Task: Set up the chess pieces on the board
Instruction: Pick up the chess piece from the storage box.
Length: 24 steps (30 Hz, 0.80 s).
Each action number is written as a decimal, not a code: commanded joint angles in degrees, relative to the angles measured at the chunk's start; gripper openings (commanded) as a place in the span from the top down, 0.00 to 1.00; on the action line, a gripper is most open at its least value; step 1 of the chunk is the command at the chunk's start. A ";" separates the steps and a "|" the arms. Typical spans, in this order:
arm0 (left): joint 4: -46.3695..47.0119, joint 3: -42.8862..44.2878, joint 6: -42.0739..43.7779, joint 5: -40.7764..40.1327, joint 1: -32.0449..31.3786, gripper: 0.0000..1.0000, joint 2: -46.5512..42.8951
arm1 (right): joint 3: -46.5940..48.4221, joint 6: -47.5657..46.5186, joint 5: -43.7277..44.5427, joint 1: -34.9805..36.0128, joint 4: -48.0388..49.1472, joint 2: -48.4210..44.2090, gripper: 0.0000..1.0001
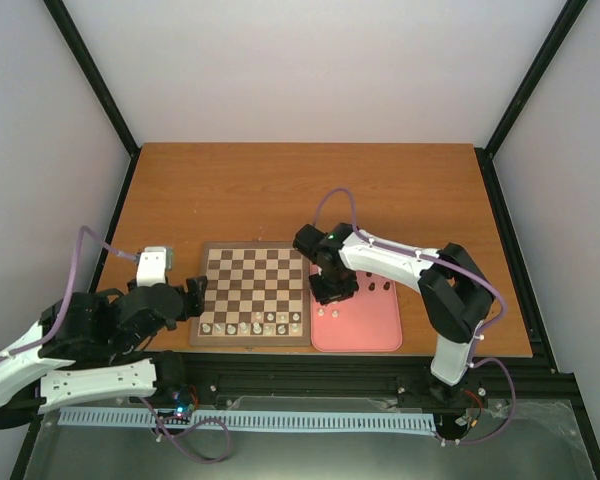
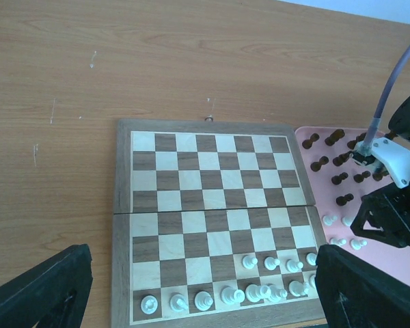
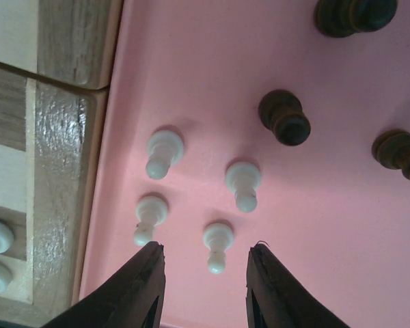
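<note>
Board (image 1: 252, 292) mid-frame on the table (image 1: 280, 190), white chess pieces (image 2: 229, 295) along its bottom rows, pink tray (image 1: 375, 337) of loose pawns (image 3: 217, 246) against its right edge, right fingers (image 3: 133, 290) parted, empty, over them, left fingers (image 2: 44, 290) wide open at left.

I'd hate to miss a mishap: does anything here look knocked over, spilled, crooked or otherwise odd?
Nothing stands out. The cream pieces on the board stand upright in its near rows; four cream pawns and the dark pieces wait upright on the pink tray. No piece lies toppled, nothing looks broken. The board is only partly set.
</note>
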 commanded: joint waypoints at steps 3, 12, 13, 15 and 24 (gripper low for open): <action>2.35 0.41 1.31 0.89 0.30 0.00 1.95 | -1.41 -0.86 1.39 -1.54 3.78 0.57 0.67; 1.89 0.24 0.34 0.45 0.32 0.00 2.04 | -2.11 -2.96 0.98 -3.35 4.92 2.34 0.67; 1.80 0.24 0.31 0.28 0.34 0.00 2.04 | -2.20 -3.05 0.87 -3.40 5.07 2.56 0.68; 1.77 0.15 0.23 0.17 0.32 0.00 2.04 | -2.21 -3.16 1.04 -3.51 5.14 3.04 0.68; 1.91 -0.11 0.41 -0.20 0.34 0.00 2.21 | -2.56 -3.80 1.19 -3.97 5.69 4.41 0.74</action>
